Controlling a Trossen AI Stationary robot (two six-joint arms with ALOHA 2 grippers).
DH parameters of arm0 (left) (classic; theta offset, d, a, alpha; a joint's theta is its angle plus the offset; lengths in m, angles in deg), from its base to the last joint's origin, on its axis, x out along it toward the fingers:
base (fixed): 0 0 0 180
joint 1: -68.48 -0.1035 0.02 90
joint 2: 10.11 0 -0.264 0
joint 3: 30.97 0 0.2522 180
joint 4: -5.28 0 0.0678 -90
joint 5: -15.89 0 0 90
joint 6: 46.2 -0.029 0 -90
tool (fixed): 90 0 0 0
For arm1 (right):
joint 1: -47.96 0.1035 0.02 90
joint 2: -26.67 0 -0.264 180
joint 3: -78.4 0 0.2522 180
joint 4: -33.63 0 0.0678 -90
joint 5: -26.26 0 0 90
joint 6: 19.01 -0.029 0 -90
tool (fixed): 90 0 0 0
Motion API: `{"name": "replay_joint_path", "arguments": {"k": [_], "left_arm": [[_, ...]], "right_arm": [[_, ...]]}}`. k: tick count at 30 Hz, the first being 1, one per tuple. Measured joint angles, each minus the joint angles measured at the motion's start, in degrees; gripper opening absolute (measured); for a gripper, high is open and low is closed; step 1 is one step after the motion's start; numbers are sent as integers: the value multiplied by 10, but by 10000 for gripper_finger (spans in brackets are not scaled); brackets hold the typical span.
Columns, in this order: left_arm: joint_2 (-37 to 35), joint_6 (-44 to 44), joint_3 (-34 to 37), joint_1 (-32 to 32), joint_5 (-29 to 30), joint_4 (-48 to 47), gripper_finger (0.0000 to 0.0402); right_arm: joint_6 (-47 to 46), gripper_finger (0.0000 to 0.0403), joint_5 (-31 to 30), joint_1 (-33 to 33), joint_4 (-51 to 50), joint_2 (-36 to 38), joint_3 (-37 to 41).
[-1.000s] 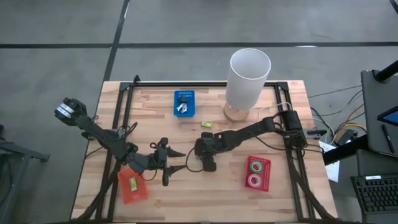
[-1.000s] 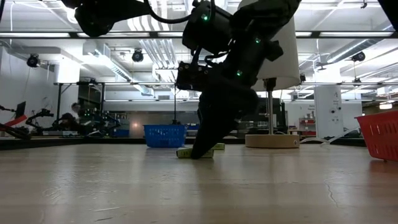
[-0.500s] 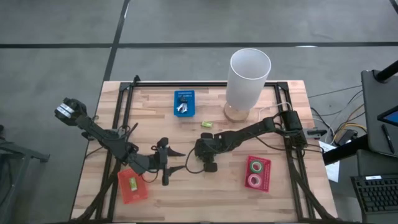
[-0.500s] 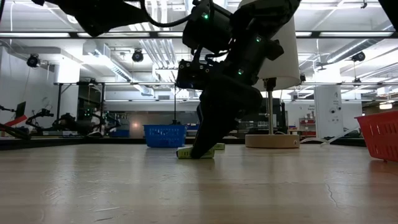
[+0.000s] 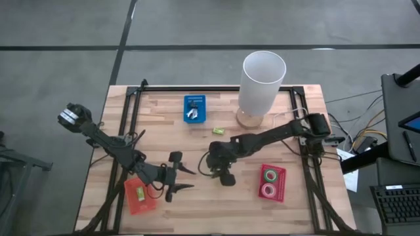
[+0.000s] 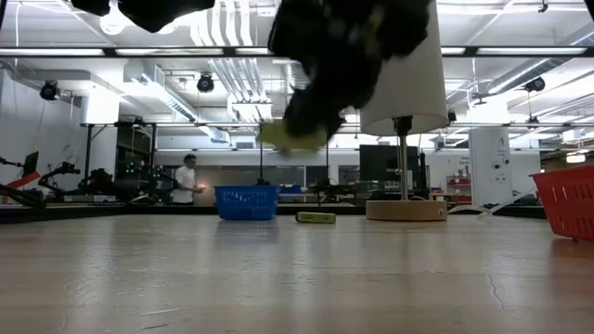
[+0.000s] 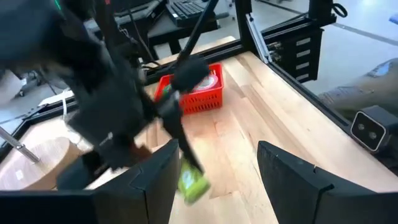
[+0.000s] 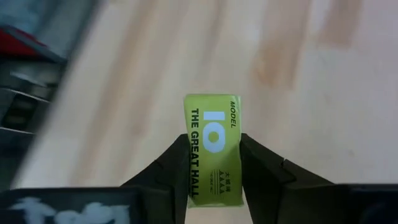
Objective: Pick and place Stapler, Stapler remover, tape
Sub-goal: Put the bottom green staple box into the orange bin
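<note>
One box [image 8: 211,149] airborne, clamped in the right gripper [image 8: 212,171] above the table's [image 5: 295,210] middle.
Keep it level, carry steady, release only over the orange tray [image 5: 139,196] at the near-left corner. Small lime-green box, "MODEL 10" printed. Left gripper [image 5: 182,181] waits alongside, fingers apart.

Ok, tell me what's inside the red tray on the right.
Two tape rolls, side by side, fill the red tray; anything under them is covered. The right end effector, gripping a green box, hangs toward the table's middle.
</note>
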Motion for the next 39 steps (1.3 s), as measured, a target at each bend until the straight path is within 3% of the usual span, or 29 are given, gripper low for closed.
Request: {"name": "replay_joint_path", "arguments": {"k": [5,10,14,18,23,39], "left_arm": [[12,-38,0,0,2,14,218],[39,-128,-2,-1,7,86,218],[63,-188,-15,-1,7,89,218],[92,-197,-38,-1,13,90,218],[128,-207,-69,-2,75,90,218],[170,-204,-106,-2,96,93,207]], "right_arm": [[-20,118,70,0,27,31,0],[-41,117,125,0,66,48,-1],[-63,112,160,0,90,50,-1],[-85,115,162,0,113,53,-1],[-90,115,162,-1,121,53,-1],[-118,115,161,-1,151,53,-1]]}}
